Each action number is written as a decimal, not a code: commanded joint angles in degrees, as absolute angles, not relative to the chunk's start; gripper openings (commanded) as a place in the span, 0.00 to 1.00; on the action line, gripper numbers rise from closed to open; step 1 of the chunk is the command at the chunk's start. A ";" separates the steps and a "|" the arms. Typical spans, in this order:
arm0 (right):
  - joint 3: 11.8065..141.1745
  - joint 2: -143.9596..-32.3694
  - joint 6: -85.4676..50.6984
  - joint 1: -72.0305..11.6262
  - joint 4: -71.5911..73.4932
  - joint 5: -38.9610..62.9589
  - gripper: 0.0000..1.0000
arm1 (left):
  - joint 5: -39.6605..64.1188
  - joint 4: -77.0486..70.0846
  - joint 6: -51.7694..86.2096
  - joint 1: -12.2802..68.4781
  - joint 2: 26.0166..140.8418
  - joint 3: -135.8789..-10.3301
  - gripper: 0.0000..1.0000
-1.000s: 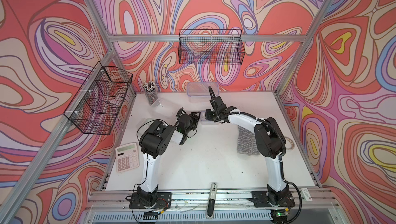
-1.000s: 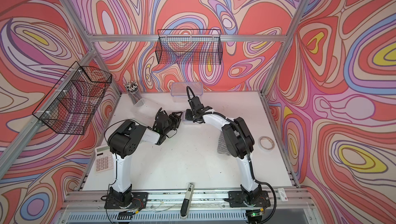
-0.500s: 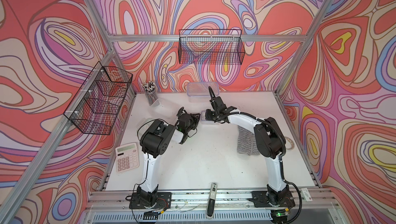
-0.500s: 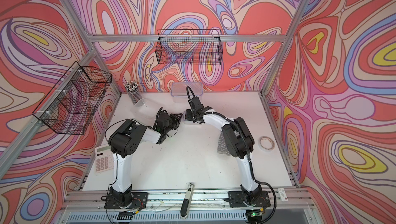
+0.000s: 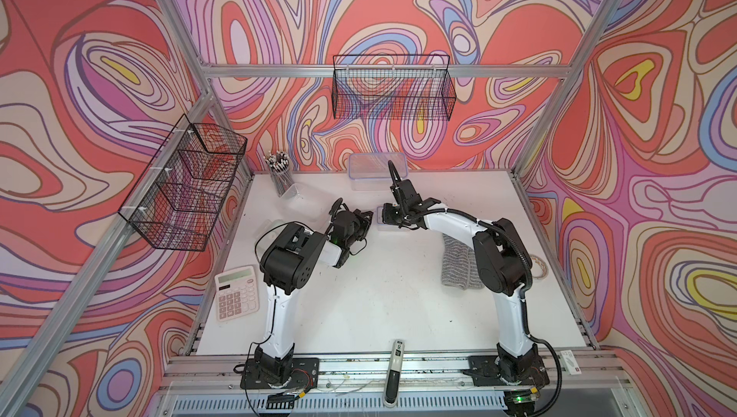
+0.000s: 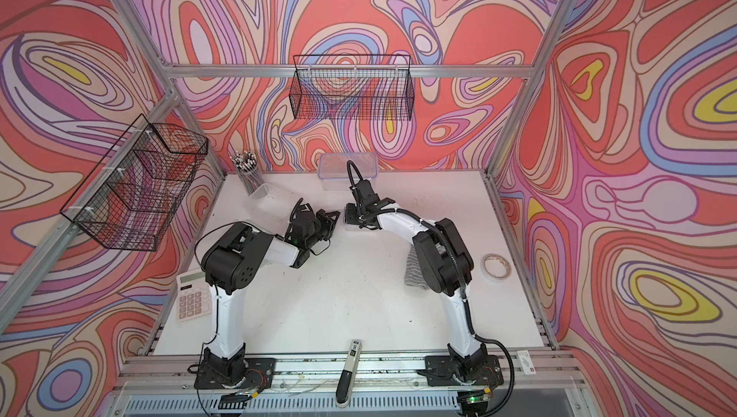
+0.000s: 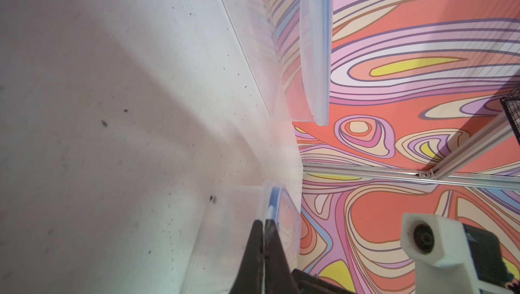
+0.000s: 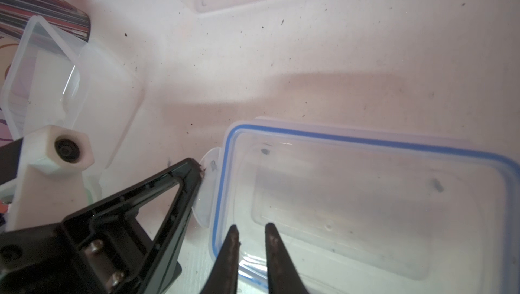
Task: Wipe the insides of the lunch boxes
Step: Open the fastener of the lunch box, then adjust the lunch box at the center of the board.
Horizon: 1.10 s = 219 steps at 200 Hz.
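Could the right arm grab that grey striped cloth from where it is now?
Probably yes. The grey striped cloth lies close by, partly under that arm's elbow, with nothing on it. But the right gripper hangs over the small lunch box, so the arm would have to fold back.

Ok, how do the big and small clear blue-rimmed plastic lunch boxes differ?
Size: the big lunch box clearly outsizes the small lunch box. Big one stands against the back wall, small one mid-table. Big one untouched; left gripper shut on the small one's lid edge. Both have blue-rimmed lids on.
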<state>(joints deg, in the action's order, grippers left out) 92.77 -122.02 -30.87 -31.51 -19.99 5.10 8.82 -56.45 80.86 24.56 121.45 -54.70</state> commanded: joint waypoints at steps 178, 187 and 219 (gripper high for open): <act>110.35 -130.87 -23.41 -14.62 -27.69 28.85 0.60 | 15.62 -23.12 72.44 27.43 104.78 -51.63 0.64; 110.54 -131.37 -23.17 -14.50 -27.82 29.21 0.60 | 17.08 -22.32 72.19 28.18 105.47 -52.55 0.64; 109.83 -132.41 -22.98 -14.50 -27.94 31.71 0.60 | 23.19 -20.37 71.19 28.77 110.36 -57.77 0.64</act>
<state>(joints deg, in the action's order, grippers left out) 109.93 -132.46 -23.46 -13.17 -28.99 26.68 18.31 -25.08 72.95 28.71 107.28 -53.98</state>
